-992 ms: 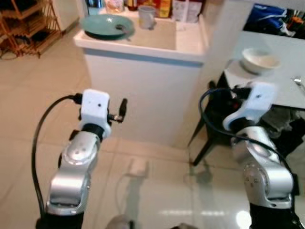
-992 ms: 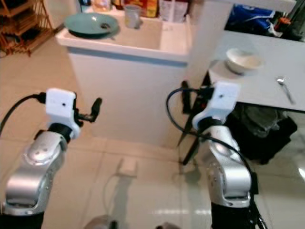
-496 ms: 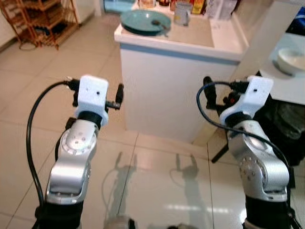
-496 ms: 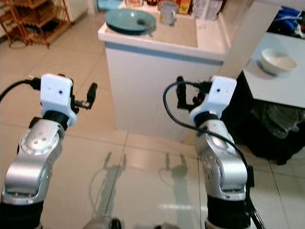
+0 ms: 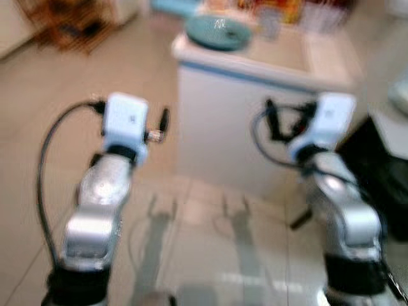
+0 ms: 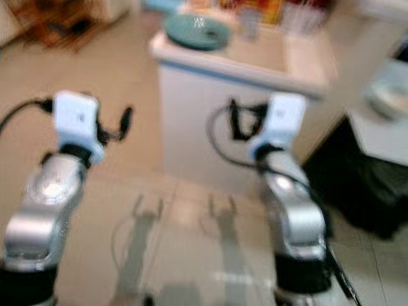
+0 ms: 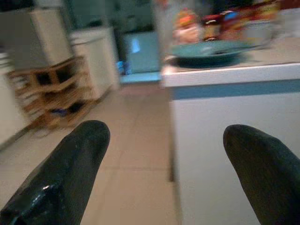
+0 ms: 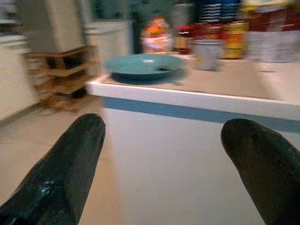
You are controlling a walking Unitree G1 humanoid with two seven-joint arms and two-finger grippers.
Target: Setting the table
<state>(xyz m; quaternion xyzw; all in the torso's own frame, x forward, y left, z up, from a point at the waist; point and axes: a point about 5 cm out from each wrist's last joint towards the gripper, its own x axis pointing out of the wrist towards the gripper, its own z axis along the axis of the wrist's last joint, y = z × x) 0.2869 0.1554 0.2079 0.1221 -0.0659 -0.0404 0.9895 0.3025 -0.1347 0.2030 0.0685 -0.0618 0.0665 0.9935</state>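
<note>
Tiled floor [image 5: 191, 242] underfoot, white worktop [image 5: 287, 57] ahead, picture blurred. Teal plate [image 8: 143, 64] sits on its near corner, cup [image 8: 206, 54] and packets behind. Left gripper [image 7: 161, 164] and right gripper [image 8: 168, 159] are raised short of the worktop, jaws spread, empty. Risk: a blurred, hurried reach could knock the plate off the edge.

My view has swung and gone blurred, so the shift is my whole body's, not the things'. The white desk [image 5: 255, 64] with its teal plate [image 5: 218, 32] now sits more squarely ahead of me, closer between my arms. The grey table and its white bowl [image 6: 392, 95] have slid to the far right edge. My left hand [image 7: 159, 154] and right hand [image 8: 164, 154] sit slightly higher in view
</note>
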